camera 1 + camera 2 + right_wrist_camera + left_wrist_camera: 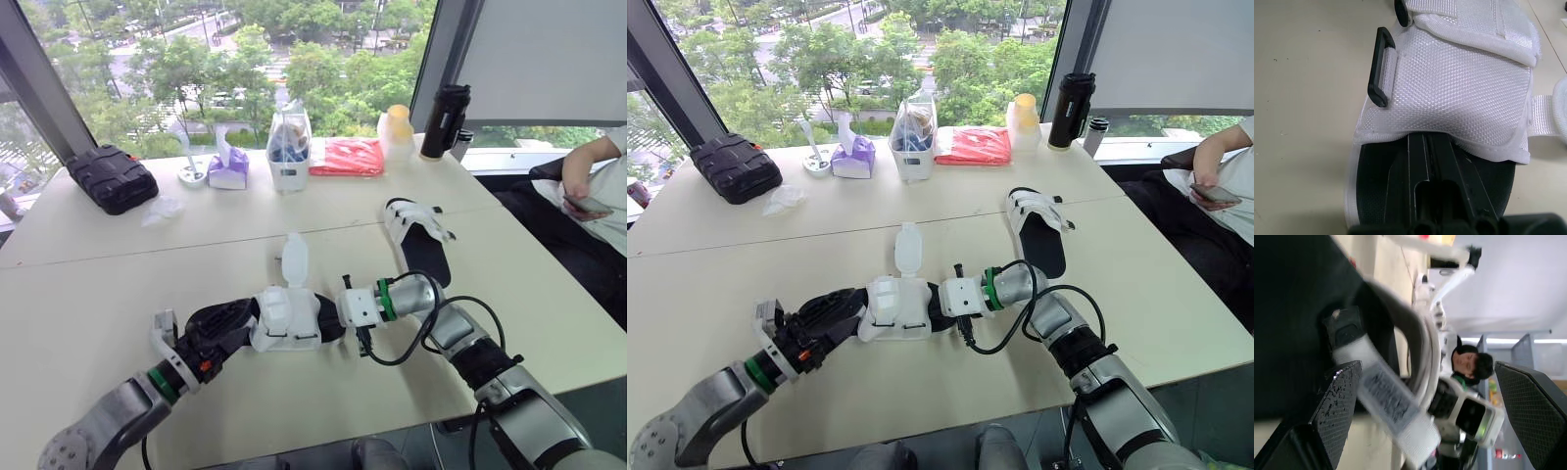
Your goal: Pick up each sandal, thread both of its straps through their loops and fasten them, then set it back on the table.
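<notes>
Two sandals with white mesh uppers and black soles lie on the pale table (78, 294). The nearer sandal (289, 318) sits just below the centre of the head view, lying crosswise between the two arms. One loose strap (294, 259) stands up from its far side, unfastened. In the right wrist view a black plastic loop (1380, 66) sits at the edge of its mesh upper, with no strap through it.

The right gripper (1426, 147) comes in from the right of centre. Its two black fingers are clenched together, and they lie on the black footbed with their tips hidden under the white upper. The left gripper (223, 328) comes in from the lower left and meets the other end of the sandal. It is released, its fingers (1337, 406) spread wide with part of the sandal between them. Whether either finger touches the sandal cannot be told.

The second sandal (416, 240) lies flat to the upper right of centre, well apart from both grippers.

Other objects line the far edge of the table near the window:
- a black pouch (111, 178) at upper left
- a crumpled clear wrapper (162, 209) beside the pouch
- a purple tissue pack (227, 168)
- a white container (289, 147) holding blue items
- a red packet (347, 157)
- a pale bottle (396, 127) with a yellow top
- a black flask (446, 120)

At the right edge, a seated person (598, 166) holds a phone (588, 206).
</notes>
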Robot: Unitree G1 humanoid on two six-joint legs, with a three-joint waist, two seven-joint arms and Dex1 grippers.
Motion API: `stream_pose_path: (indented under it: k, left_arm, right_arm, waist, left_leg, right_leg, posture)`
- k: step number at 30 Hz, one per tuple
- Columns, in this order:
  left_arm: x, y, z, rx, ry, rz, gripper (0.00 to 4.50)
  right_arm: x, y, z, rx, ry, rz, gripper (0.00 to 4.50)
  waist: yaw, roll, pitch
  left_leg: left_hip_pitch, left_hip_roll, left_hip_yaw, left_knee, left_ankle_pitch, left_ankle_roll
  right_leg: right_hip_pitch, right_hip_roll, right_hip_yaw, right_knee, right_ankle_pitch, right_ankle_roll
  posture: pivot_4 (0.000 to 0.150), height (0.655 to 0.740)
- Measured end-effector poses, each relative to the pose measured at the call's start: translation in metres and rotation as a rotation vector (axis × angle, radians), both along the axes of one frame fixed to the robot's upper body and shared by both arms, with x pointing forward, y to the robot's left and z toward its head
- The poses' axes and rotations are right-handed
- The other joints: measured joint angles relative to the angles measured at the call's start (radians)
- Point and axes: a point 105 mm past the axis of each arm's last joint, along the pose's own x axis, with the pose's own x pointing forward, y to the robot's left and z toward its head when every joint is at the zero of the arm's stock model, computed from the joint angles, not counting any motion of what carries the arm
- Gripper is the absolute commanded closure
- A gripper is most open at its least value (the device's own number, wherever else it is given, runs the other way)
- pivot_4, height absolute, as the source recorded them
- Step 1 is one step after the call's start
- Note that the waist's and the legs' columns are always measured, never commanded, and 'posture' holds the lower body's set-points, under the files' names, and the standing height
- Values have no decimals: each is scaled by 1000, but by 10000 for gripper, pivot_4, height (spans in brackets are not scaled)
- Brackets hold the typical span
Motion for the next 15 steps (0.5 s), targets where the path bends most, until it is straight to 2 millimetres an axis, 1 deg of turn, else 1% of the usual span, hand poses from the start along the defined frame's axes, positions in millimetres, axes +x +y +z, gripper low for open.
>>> stream_pose_path:
  k: [3,6,12,15]
  left_arm:
    - [-8,0,-2,7,2,-19,242]
    - [-9,-1,-3,3,5,-24,242]
    - [-8,-1,-2,9,3,-26,242]
    - [-1,-4,-1,-1,0,-28,242]
  right_arm:
    - [0,0,0,0,1,-2,45000]
    - [1,-1,0,1,1,-5,45000]
    - [1,-1,0,1,1,-6,45000]
    - [1,-1,0,1,1,-7,45000]
  waist:
    - [0,0,0]
    - [0,0,0]
    - [0,0,0]
    - [2,0,0]
  left_leg:
    - [0,0,0,0,0,0]
    - [0,0,0,0,0,0]
    - [0,0,0,0,0,0]
    - [0,0,-1,0,0,0]
  right_leg:
    - [0,0,0,0,-2,-3]
    - [0,0,0,0,-2,-2]
    - [0,0,0,0,-2,-2]
    - [0,0,-1,0,-2,-2]
  posture:
    - [1500,7400]
    - [1500,7400]
    - [1500,7400]
    - [1500,7400]
